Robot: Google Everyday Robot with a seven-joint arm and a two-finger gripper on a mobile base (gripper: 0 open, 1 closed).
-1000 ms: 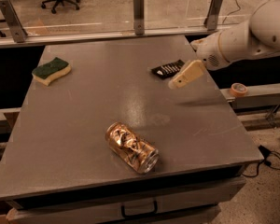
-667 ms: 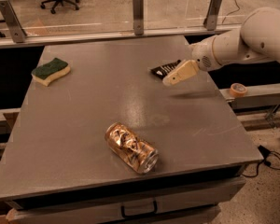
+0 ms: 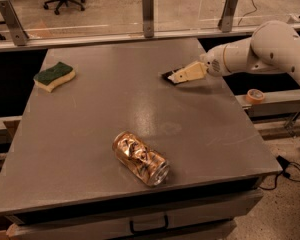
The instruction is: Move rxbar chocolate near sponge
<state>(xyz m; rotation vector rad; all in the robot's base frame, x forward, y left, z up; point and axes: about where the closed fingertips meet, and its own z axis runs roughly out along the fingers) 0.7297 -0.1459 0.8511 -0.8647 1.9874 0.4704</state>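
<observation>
The gripper [image 3: 181,75] sits low over the rxbar chocolate [image 3: 167,76] at the worktop's [image 3: 105,109] two o'clock, hiding most of it; whether it grips the bar cannot be told. The sponge [image 3: 54,76] lies well apart at ten o'clock, and a crushed gold can [image 3: 140,158] at six.

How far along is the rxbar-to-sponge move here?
Nothing is done yet: the rxbar chocolate lies on the right side, well apart from the sponge on the left. In hand: the gripper is at the bar. Left: carrying it across and setting it beside the sponge.
</observation>
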